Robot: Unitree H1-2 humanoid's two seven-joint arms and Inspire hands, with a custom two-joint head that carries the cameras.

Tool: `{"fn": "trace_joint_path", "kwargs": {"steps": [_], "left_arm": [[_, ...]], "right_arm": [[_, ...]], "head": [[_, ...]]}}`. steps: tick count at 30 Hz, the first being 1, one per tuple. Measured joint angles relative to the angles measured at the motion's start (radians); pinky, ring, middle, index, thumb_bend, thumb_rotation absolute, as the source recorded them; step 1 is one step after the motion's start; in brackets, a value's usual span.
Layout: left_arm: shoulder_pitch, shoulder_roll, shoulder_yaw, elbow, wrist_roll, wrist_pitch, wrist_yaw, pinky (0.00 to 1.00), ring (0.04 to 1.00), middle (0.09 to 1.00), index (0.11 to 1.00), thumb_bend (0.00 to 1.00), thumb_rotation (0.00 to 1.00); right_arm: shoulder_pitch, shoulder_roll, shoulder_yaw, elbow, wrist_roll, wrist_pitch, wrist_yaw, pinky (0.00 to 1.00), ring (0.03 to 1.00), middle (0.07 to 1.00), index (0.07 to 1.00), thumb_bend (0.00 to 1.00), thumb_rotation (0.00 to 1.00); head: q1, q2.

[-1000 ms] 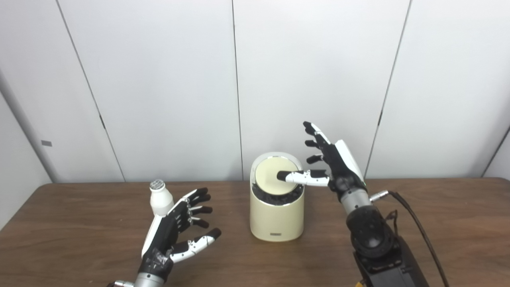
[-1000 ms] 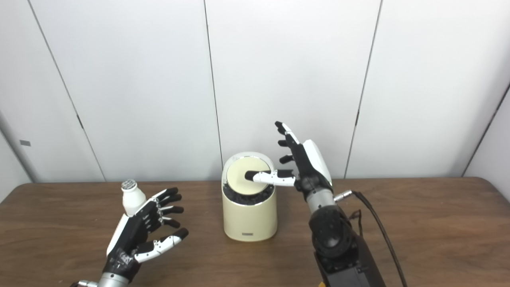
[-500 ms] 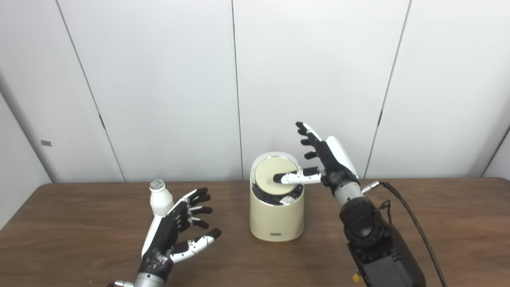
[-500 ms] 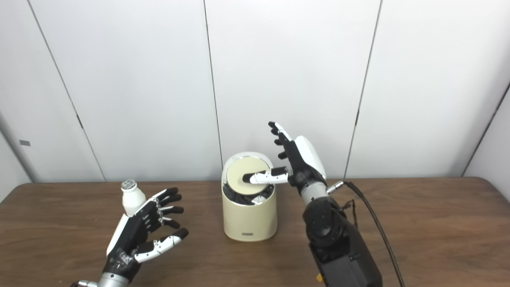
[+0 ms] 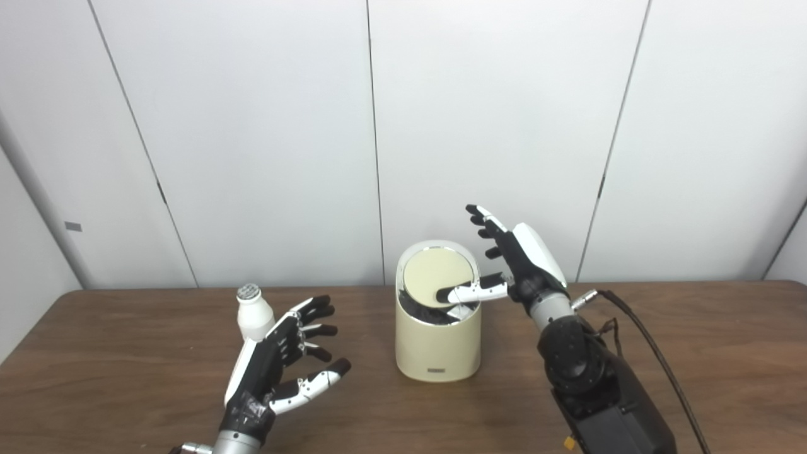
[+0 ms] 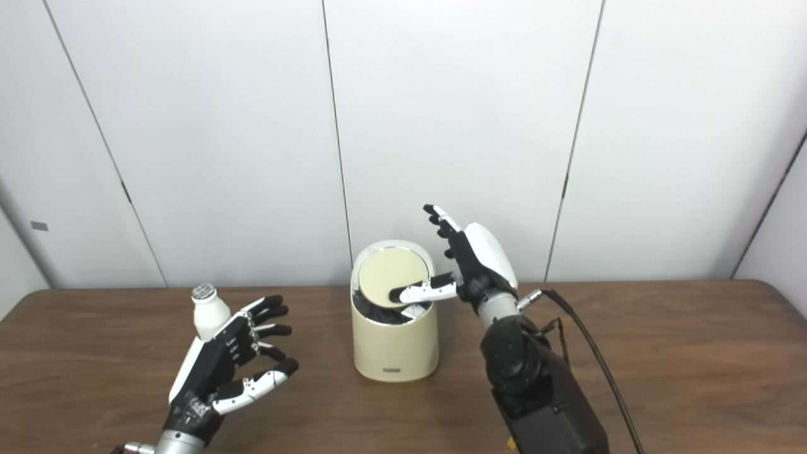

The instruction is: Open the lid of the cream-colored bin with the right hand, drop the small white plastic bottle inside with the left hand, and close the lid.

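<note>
The right hand (image 5: 520, 268) is beside the bin (image 5: 437, 343), fingers spread and pointing up, and its thumb lies on the front part of the round lid (image 5: 435, 276). The lid is tilted, with a dark, shiny band under its near edge. The thumb holds the lid only by pressing, so it can slide off the smooth disc, and then the lid may swing back before anything goes in. A push too much to the side could also move or tip the bin, because nothing holds it on the table (image 5: 693, 353).

The left hand (image 5: 277, 362) is empty, fingers apart, near the bottle (image 5: 253, 313), which stands upright just behind it. A fast reach can knock the bottle over, and then it may roll away.

The bin has a small plate low on its front, maybe a brand mark, but it is too small to read. No writing is visible on the bottle.
</note>
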Motion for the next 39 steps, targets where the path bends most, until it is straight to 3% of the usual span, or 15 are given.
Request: {"fn": "trace_joint_path", "kwargs": {"steps": [6, 9, 23, 30, 39], "left_arm": [[0.001, -0.002, 0.0, -0.008, 0.001, 0.001, 0.0, 0.55, 0.718, 0.818, 0.847, 0.64, 0.08], [0.001, -0.003, -0.002, -0.008, 0.001, 0.001, 0.0, 0.54, 0.722, 0.818, 0.845, 0.64, 0.08], [0.001, -0.006, -0.007, -0.009, -0.001, 0.001, -0.003, 0.55, 0.721, 0.815, 0.848, 0.65, 0.1], [0.001, -0.006, -0.008, -0.023, -0.001, 0.007, -0.003, 0.55, 0.721, 0.82, 0.85, 0.65, 0.1], [0.001, -0.005, -0.008, -0.023, -0.002, 0.007, -0.004, 0.55, 0.722, 0.821, 0.852, 0.63, 0.08]], "right_arm": [[-0.019, -0.032, 0.051, 0.006, -0.048, -0.003, 0.002, 0.76, 0.864, 0.903, 0.923, 0.92, 0.24], [-0.041, -0.05, 0.084, 0.004, -0.095, 0.003, 0.016, 0.7, 0.855, 0.902, 0.917, 0.91, 0.21], [-0.123, -0.102, 0.208, -0.054, -0.328, 0.087, 0.179, 0.64, 0.801, 0.902, 0.898, 0.94, 0.19], [-0.137, -0.102, 0.217, -0.086, -0.415, 0.096, 0.293, 0.63, 0.797, 0.911, 0.888, 0.97, 0.16], [-0.142, -0.096, 0.216, -0.089, -0.46, 0.096, 0.33, 0.62, 0.801, 0.918, 0.895, 0.97, 0.17]], "head": [[0.002, 0.005], [0.003, 0.009], [0.008, 0.018], [0.008, 0.02], [0.008, 0.02]]}}
